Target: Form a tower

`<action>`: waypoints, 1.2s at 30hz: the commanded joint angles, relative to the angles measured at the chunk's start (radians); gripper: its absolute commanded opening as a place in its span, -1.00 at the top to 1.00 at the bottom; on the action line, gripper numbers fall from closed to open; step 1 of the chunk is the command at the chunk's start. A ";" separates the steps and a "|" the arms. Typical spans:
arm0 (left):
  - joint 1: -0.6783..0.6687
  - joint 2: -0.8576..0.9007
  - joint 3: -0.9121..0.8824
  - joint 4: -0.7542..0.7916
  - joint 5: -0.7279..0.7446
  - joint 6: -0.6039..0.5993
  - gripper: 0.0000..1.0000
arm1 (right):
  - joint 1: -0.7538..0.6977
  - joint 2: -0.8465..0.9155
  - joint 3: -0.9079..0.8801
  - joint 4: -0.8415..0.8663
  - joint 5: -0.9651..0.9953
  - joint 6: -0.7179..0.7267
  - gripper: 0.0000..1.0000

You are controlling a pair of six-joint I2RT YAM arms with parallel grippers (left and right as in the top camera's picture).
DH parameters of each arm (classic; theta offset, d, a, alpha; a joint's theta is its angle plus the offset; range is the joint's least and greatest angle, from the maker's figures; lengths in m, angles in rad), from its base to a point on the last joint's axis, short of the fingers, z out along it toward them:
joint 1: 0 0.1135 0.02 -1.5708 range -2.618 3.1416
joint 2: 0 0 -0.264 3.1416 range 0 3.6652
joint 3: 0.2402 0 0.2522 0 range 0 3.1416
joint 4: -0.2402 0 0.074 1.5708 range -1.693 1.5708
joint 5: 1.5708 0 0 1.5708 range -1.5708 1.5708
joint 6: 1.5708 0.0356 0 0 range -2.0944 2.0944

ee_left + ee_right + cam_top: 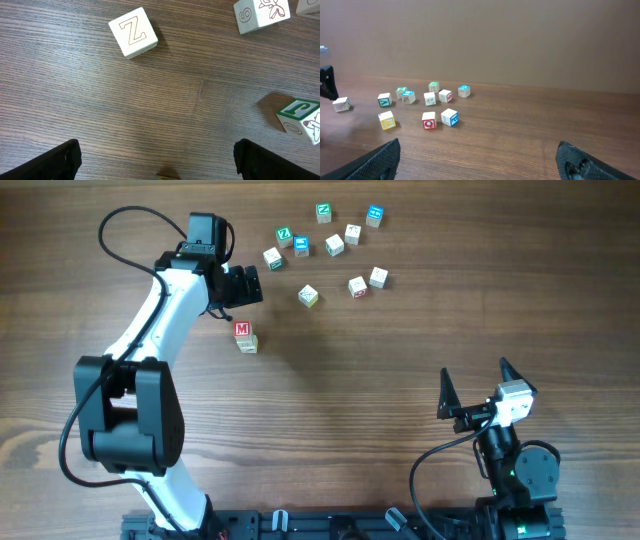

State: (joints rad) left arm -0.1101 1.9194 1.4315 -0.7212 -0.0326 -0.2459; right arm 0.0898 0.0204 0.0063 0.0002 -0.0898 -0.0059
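- Seen whole only from overhead: tower [244,337] on the table [400,360], near the left gripper [248,286] but not touching it, red M face up; number of cubes hard to tell.
- Left wrist view: only a pale sliver [167,177], cut off at the bottom edge.
- Right wrist view: only loose cubes [428,120].
- Left gripper and right gripper [478,388]: fingers spread wide, holding nothing.

The tower [244,337] stands upright on the wooden surface [400,380], left of centre and well apart from the scattered loose cubes [334,244]. From overhead it shows as a narrow stack of small pale wooden cubes, the top face red with a white letter M. The cube count cannot be told.
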 commanded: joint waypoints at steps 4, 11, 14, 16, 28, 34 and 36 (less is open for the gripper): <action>0.002 0.014 0.010 0.000 -0.010 0.002 -1.00 | -0.003 -0.004 -0.001 0.006 -0.016 -0.014 -0.99; 0.002 0.014 0.010 0.008 -0.010 0.002 -1.00 | -0.003 -0.004 -0.001 0.006 -0.016 -0.014 -1.00; 0.002 0.014 0.010 0.050 0.002 0.010 -1.00 | -0.003 -0.004 -0.001 0.005 -0.016 -0.014 -0.99; 0.003 0.002 0.047 0.109 0.061 0.066 -1.00 | -0.003 -0.004 -0.001 0.005 -0.016 -0.014 -0.99; -0.050 0.038 0.367 0.214 0.133 0.054 0.92 | -0.003 -0.004 -0.001 0.005 -0.016 -0.014 -0.99; -0.100 0.157 0.367 0.197 0.133 0.028 0.90 | -0.003 -0.004 -0.001 0.005 -0.016 -0.014 -0.99; -0.129 0.195 0.367 0.187 0.133 0.028 0.89 | -0.003 -0.004 -0.001 0.005 -0.016 -0.014 -0.99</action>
State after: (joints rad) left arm -0.2001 2.0567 1.8000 -0.5251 0.0814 -0.2047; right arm 0.0898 0.0204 0.0063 0.0002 -0.0902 -0.0059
